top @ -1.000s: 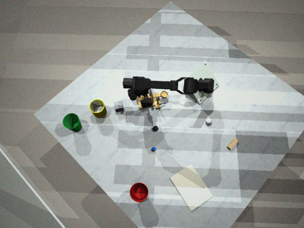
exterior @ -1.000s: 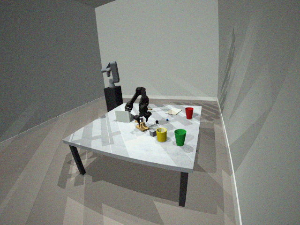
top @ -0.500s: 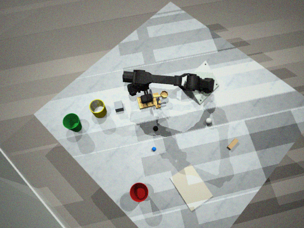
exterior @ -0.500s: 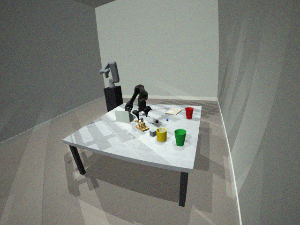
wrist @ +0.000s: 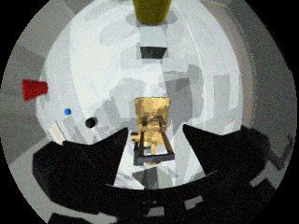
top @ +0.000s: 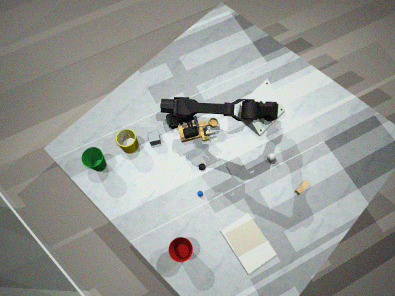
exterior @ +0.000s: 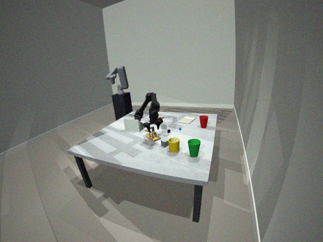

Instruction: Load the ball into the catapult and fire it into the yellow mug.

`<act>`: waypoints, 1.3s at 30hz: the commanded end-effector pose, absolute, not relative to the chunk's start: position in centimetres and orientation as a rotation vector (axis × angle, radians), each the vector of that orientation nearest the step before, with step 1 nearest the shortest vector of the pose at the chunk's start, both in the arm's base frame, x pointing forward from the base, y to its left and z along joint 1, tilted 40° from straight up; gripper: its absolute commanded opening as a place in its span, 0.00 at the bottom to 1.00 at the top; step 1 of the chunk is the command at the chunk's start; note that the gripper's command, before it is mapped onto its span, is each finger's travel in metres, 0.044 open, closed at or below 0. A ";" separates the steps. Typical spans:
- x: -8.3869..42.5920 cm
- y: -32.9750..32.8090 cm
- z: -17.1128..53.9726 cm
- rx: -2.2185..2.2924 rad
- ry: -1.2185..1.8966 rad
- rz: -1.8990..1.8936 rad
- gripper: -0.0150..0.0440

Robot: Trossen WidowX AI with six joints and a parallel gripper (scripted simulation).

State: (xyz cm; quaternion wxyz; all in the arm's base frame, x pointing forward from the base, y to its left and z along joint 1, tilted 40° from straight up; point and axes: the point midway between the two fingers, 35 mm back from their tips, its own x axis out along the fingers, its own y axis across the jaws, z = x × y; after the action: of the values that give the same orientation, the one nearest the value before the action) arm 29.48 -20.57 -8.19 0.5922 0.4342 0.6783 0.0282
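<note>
The wooden catapult [top: 182,134] [exterior: 154,138] [wrist: 151,105] stands on the table, its long side roughly toward the yellow mug [top: 131,147] [exterior: 173,146] [wrist: 151,11]. Its round cup [top: 213,122] is at the end away from the mug, and no ball shows in it. My gripper [exterior: 153,129] [wrist: 156,129] is wide open and empty above the catapult, one finger to each side of it in the wrist view. A black ball [top: 202,166] [exterior: 168,130] [wrist: 90,122], a blue ball [top: 200,193] [exterior: 179,128] [wrist: 67,112] and a pale grey ball [top: 271,157] lie apart on the table.
A grey block [top: 154,137] [exterior: 164,142] [wrist: 153,43] stands between catapult and yellow mug. A green cup [top: 95,158] [exterior: 194,148] is beyond the mug. A red cup [top: 181,250] [exterior: 203,121] [wrist: 35,90], a flat book-like panel [top: 246,238] and a small wooden block [top: 302,187] lie farther off.
</note>
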 end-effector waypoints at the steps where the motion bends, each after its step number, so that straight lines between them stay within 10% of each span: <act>1: 29.5 -20.0 -8.7 1.019 1.574 0.065 1.00; 34: 29.9 -17.1 -12.3 1.021 1.573 0.067 1.00; 39: 30.0 -17.4 -12.1 1.008 1.572 0.067 0.78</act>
State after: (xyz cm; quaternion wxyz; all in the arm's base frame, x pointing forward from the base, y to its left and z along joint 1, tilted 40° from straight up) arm 29.97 -17.41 -12.10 0.5940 0.4340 0.6767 0.0288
